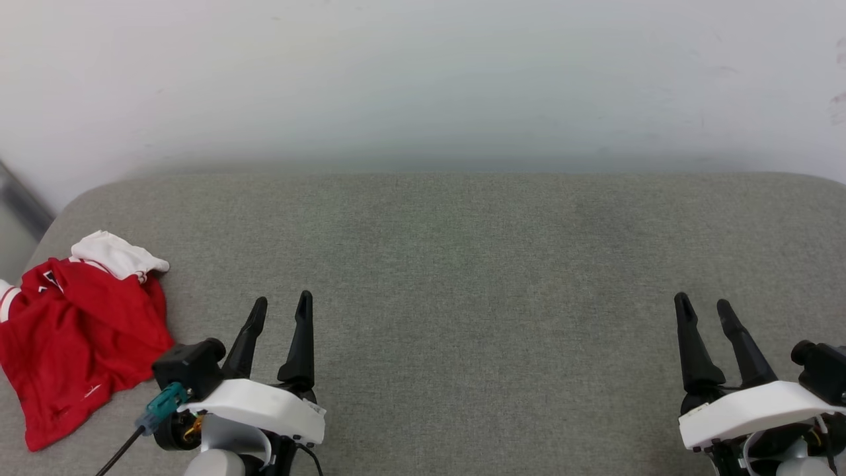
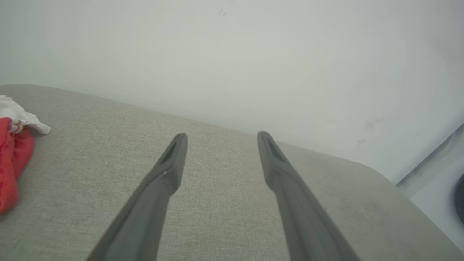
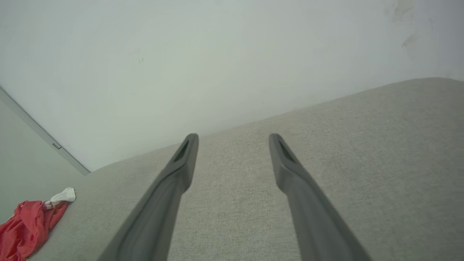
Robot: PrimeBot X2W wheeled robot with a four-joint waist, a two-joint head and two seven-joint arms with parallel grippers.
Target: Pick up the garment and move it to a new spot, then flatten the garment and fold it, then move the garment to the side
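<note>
Head view: a crumpled red jersey (image 1: 79, 330) lies at the left end of a grey cushioned surface (image 1: 462, 264). Just beside it, the left gripper (image 1: 283, 306) is spread and empty. The right gripper (image 1: 704, 304), well apart, is likewise spread and empty.

White wrist shells (image 1: 254, 404), black fingers (image 1: 301, 344), seemingly teal plug (image 1: 165, 398)

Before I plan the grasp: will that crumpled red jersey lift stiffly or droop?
Likely floppy: the garment lies crumpled in soft folds, so it should droop from one pinch. Probably light, thin cloth. Unlikely to slide: the grey surface looks coarse-woven.
</note>
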